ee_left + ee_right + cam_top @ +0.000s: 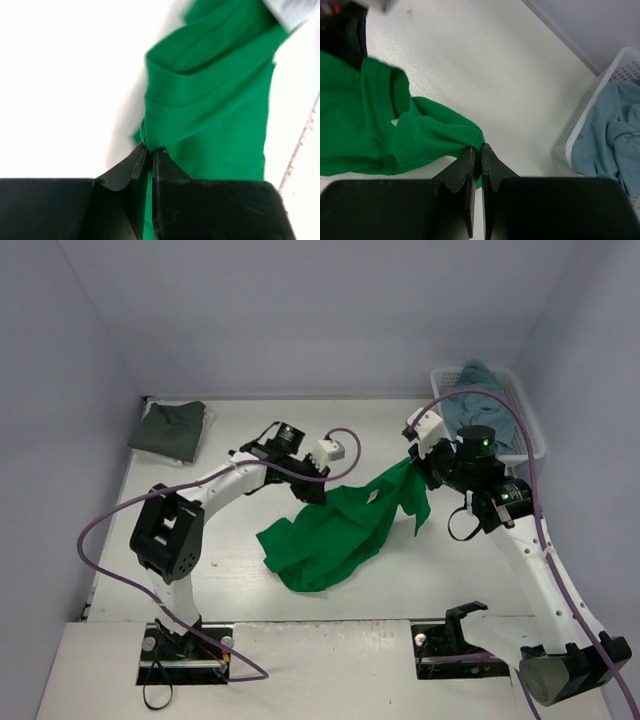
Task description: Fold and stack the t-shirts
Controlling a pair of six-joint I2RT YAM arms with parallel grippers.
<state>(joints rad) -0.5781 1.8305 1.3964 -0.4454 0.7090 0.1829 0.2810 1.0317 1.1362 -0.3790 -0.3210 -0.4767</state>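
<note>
The bright green t-shirt [335,525] lies crumpled in the middle of the table, with its upper edge lifted between the two arms. My left gripper [312,486] is shut on the shirt's left upper edge; in the left wrist view the green cloth [215,90] is pinched between the closed fingertips of that gripper [150,150]. My right gripper [415,462] is shut on the right upper corner, and the right wrist view shows a hemmed fold [435,135] caught in it [481,148]. A dark grey t-shirt [170,430] lies folded at the back left. A teal-blue t-shirt [480,380] sits in the basket.
The white lattice basket [530,435] stands at the back right, close beside my right arm; its rim [600,95] and the teal-blue cloth [615,135] show in the right wrist view. Grey walls enclose the table on three sides.
</note>
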